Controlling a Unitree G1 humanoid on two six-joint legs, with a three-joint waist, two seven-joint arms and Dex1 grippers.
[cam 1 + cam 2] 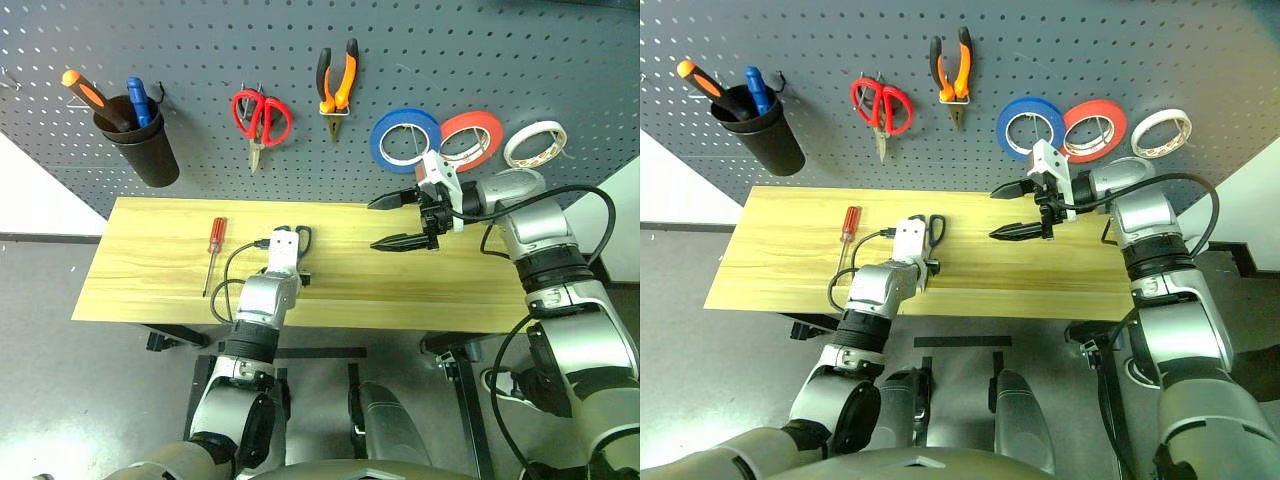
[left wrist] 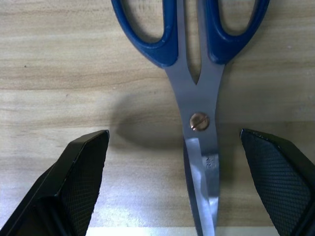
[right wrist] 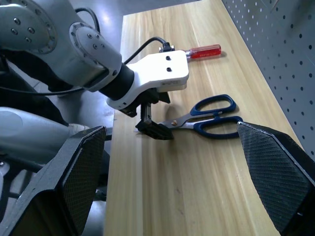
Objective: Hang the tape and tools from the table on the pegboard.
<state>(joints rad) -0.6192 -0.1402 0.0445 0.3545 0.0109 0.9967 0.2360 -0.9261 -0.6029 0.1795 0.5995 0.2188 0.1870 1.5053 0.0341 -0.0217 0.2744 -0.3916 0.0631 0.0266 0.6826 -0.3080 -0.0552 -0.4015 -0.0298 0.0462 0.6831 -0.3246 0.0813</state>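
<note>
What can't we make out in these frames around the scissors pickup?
- Scissors blade tips: hidden under the left gripper in the right wrist view, cut off by the frame edge in the left wrist view.
- Scissors in the head views: mostly hidden behind the left gripper.
- Hooks holding the cream tape: too small to tell.

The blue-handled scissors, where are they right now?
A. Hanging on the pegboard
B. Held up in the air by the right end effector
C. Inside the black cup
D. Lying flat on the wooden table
D: the blue-handled scissors lie flat on the table, with the open left end effector poised over their blades, while the right end effector is open and holds nothing.
</note>
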